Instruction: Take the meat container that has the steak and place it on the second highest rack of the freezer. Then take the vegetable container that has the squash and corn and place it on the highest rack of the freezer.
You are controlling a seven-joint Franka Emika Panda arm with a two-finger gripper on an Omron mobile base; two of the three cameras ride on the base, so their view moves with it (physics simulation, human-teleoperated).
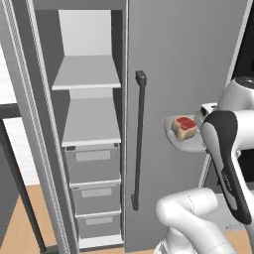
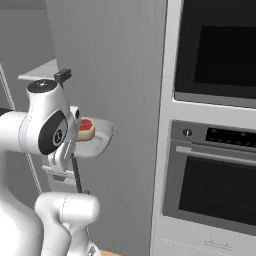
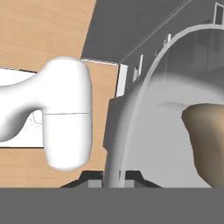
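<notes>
The meat container (image 1: 181, 140), a pale shallow tray, hangs in the air in front of the freezer's (image 1: 188, 49) closed grey door. The red steak (image 1: 184, 125) lies in it. My gripper (image 1: 200, 122) is shut on the tray's right rim. The hand view shows the rim (image 3: 131, 118) clamped between the fingertips of my gripper (image 3: 113, 178), with the steak (image 3: 208, 140) just beyond. From the right base view, the container (image 2: 100, 139) and steak (image 2: 86, 127) show beside my arm. Left of the door are the highest rack (image 1: 89, 74) and second highest rack (image 1: 93, 124). The vegetable container, squash and corn are out of view.
A dark vertical bar handle (image 1: 140, 139) runs down the closed door. Three grey drawers (image 1: 94, 166) sit under the white shelves. The opened door's edge (image 1: 30, 124) stands at the left. A black-glass wall oven (image 2: 217, 60) and a second oven (image 2: 215, 185) are on the right.
</notes>
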